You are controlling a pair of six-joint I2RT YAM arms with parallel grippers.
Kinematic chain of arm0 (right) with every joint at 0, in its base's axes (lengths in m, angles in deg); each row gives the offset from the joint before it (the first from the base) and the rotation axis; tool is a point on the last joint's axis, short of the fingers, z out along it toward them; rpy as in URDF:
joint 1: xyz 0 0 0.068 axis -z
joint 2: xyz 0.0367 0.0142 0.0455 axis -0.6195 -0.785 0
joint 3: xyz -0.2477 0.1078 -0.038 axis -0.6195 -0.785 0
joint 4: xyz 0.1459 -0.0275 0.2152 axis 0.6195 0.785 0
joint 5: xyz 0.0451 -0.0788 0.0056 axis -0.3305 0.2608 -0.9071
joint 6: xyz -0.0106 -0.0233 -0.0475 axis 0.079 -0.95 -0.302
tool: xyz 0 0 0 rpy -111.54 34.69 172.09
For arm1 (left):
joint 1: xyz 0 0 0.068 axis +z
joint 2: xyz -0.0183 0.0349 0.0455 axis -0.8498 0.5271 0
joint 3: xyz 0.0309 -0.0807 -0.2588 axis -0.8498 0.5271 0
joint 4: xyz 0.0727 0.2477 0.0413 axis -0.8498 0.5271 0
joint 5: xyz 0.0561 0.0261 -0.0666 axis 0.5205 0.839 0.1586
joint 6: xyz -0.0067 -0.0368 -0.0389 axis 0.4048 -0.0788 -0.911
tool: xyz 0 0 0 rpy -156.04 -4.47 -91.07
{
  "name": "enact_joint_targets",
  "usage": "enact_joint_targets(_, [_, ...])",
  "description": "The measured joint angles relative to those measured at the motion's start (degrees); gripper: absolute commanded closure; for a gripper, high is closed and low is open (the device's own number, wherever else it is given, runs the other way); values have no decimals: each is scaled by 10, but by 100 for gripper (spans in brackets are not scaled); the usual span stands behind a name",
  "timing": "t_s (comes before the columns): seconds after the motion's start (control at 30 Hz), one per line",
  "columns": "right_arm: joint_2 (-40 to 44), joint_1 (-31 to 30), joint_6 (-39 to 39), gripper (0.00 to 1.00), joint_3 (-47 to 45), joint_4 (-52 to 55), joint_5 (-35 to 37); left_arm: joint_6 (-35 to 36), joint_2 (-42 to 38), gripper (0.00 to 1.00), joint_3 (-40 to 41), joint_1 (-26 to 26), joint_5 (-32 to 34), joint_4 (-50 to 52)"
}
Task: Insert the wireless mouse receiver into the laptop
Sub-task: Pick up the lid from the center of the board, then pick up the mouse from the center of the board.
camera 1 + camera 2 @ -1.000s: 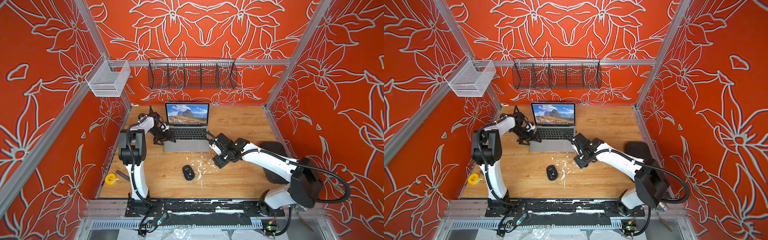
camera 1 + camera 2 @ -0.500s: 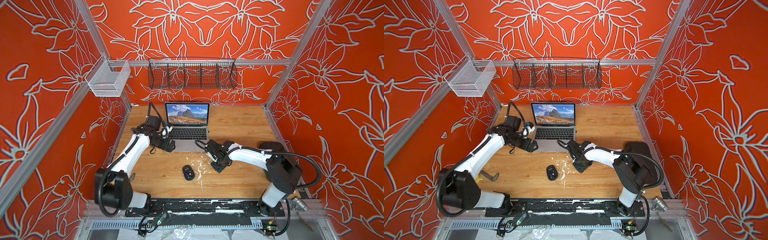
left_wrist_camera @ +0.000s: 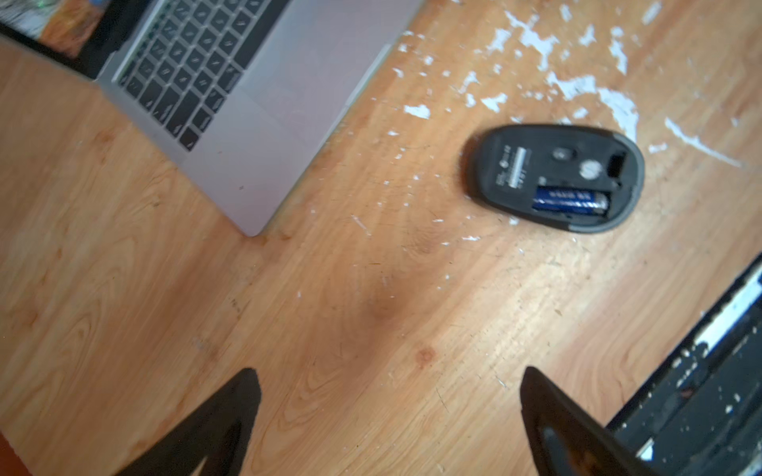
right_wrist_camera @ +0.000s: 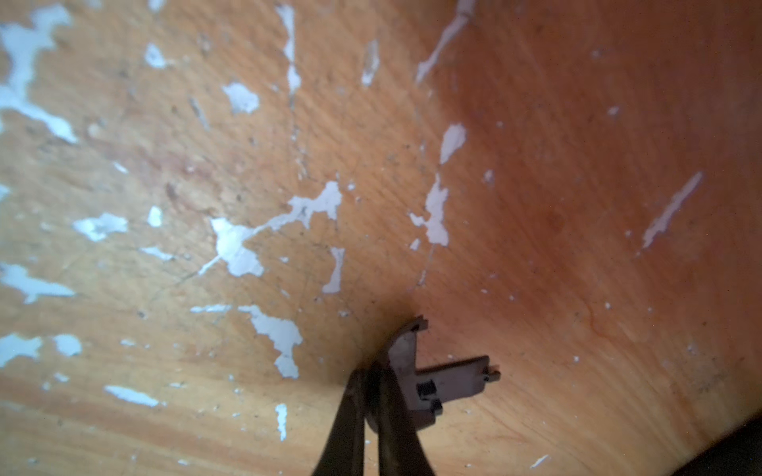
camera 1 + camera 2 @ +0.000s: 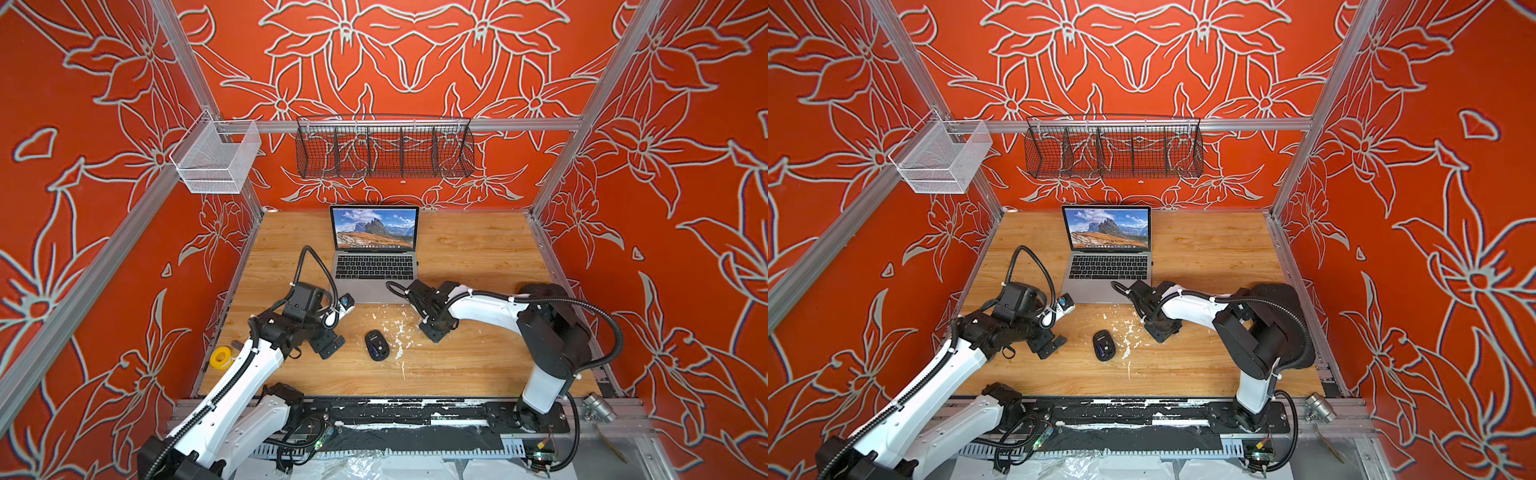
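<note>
The laptop point(image 5: 374, 289) point(image 5: 1096, 289) point(image 3: 264, 136) stands open at the table's back middle, its mountain picture lit. In front of it a black mouse point(image 5: 377, 345) point(image 5: 1104, 345) point(image 3: 554, 177) lies belly up, its battery bay uncovered and a blue battery showing. The wireless mouse receiver does not show as a separate thing. My right gripper point(image 5: 434, 336) point(image 5: 1160, 334) point(image 4: 371, 371) points down at the table right of the mouse, shut on the mouse's thin grey cover piece point(image 4: 445, 383). My left gripper point(image 5: 332, 332) point(image 3: 389, 371) hangs open and empty left of the mouse.
White flaked patches point(image 5: 395, 328) mark the wood between mouse and laptop. A yellow tape roll point(image 5: 219, 357) lies at the left edge and a black pad point(image 5: 1283, 299) at the right. A black wire basket point(image 5: 384, 145) and a white mesh basket point(image 5: 216, 162) hang on the walls.
The left arm has drawn back from the laptop's side toward the front. The left gripper now hangs left of the mouse, and the right gripper has dropped to the table and shut on the cover piece.
</note>
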State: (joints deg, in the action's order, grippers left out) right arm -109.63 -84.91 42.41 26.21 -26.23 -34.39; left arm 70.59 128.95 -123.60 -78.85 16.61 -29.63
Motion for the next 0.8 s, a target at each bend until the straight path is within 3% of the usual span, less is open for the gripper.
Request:
enact_joint_targets(0.23, [108, 0, 25, 100, -37, -29, -5, 76, 98, 3, 38, -69, -7, -45])
enact_joint_targets(0.47, [256, 13, 61, 100, -90, -83, -90, 133, 206, 3, 39, -91, -20, -128])
enact_joint_targets(0.8, [304, 59, 100, 100, -159, -138, -191, 174, 361, 3, -41, -108, -48, -179])
